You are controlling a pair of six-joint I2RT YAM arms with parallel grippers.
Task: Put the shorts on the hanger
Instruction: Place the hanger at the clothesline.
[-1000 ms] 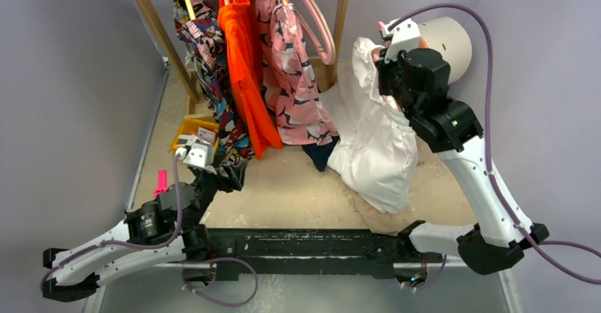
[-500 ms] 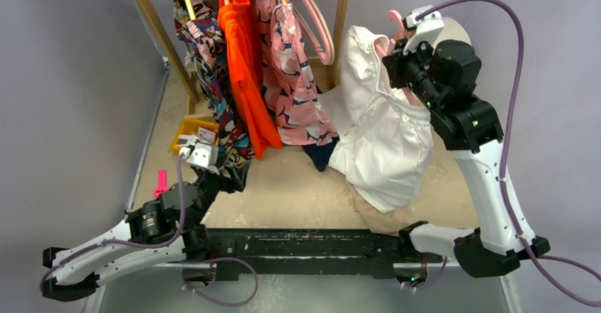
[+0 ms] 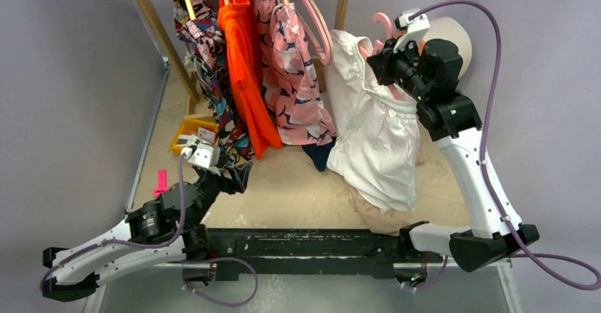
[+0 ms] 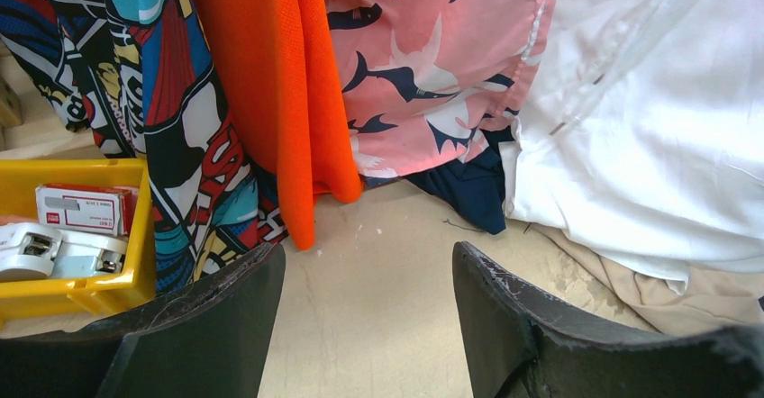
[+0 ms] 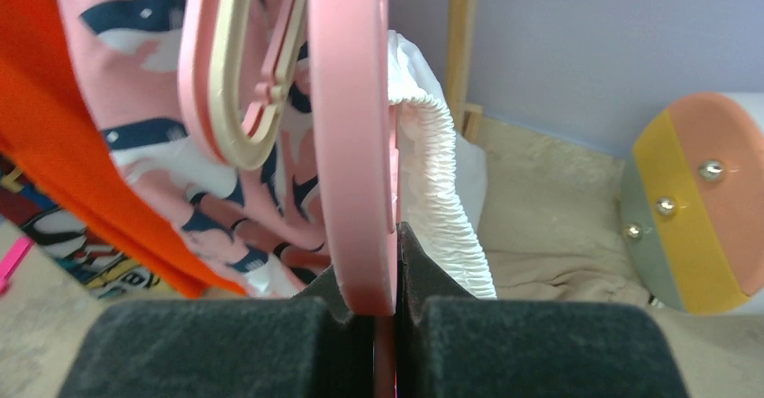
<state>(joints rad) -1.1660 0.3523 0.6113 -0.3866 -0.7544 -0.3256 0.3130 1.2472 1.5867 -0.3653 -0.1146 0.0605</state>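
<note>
Overhead camera looks down; close wrist views share shorts (image 3: 375,136).

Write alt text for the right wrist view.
The right gripper is shut on the pink hanger, which runs up the frame's centre. The gathered waistband of the white shorts sits just right of it; a pink patterned garment and an orange garment hang to the left.

left hand (image 4: 365,267) open, right hand (image 5: 386,306) clamped high

Orange garment (image 3: 241,65) hangs on the wooden rack (image 3: 152,23). Going off that: comic-print garment (image 3: 205,44) touching its left, pink navy-and-white patterned one (image 3: 294,86) touching its right. Yellow bin (image 3: 190,130) sits on the worktop (image 3: 298,185) lower-left of it, and a crumpled tan garment (image 3: 379,217) lies well off lower-right.
</note>
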